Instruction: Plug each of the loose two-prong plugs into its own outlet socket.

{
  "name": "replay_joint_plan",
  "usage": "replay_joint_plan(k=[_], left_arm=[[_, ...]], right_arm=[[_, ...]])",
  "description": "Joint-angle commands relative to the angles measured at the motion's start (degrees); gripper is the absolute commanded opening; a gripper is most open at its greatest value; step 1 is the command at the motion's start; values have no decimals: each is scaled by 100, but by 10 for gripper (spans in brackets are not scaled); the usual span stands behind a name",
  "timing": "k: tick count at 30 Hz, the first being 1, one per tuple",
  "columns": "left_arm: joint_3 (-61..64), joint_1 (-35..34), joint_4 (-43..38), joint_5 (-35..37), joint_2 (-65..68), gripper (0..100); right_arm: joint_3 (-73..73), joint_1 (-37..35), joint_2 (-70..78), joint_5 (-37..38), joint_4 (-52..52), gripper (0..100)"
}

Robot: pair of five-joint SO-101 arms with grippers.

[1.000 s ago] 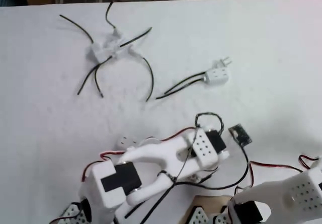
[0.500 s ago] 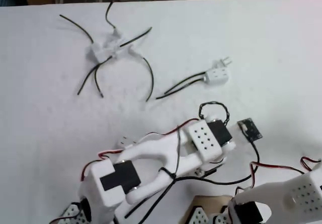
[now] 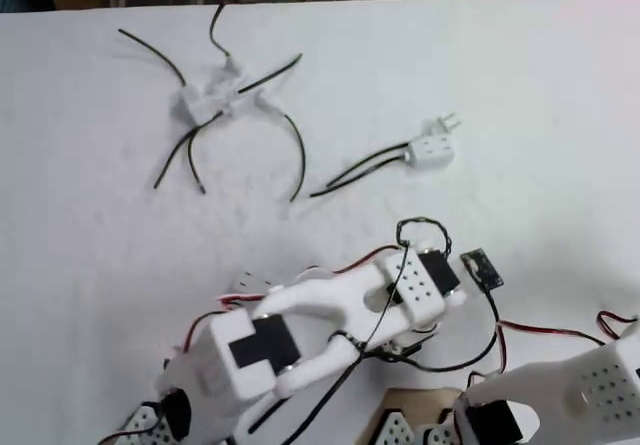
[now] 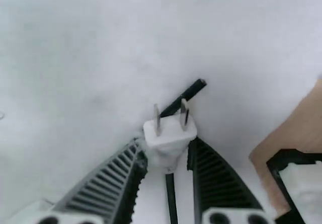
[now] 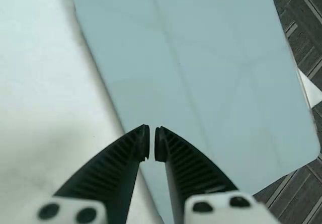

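My left pincer (image 4: 167, 148) is closed on a white plastic two-prong plug (image 4: 168, 133). Its ribbed black fingers (image 4: 126, 176) press on either side of the plug body, and the two metal prongs point away from the wrist, just above the white table (image 4: 100, 43). The plug's black cord (image 4: 188, 93) shows beyond the prongs and again between the fingers. A tan flat edge (image 4: 297, 133) lies off to one side.

From above, the white left arm (image 3: 330, 310) lies low over the near part of the table (image 3: 560, 95), its wrist covering the held plug. Well apart from it sits a white rectangular block with two prongs (image 3: 432, 150) trailing two black wires. Further off, towards the far left, is a tangle of white connector pieces and black leads (image 3: 215, 100).

My right pincer (image 5: 152, 144) is all but shut, with a hairline gap between the tips and nothing held. It hangs over a pale grey-blue flat sheet (image 5: 201, 83). The right arm (image 3: 580, 385) sits at the table's near right corner.
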Motion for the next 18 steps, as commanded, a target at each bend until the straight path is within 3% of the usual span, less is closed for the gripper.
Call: replay_joint_plan(k=[1,8,12,18], left_arm=[[-492,-84,334,44,154,147],[-914,171,387,44,576,138],[-1020,189,457,44,655,28],[-1134,207,492,53,655,23]], right_arm=[[-255,40,-127,26,31,35],[-255,31,-136,26,31,35],[-255,40,-136,26,31,35],[-264,40,-145,26,22,35]])
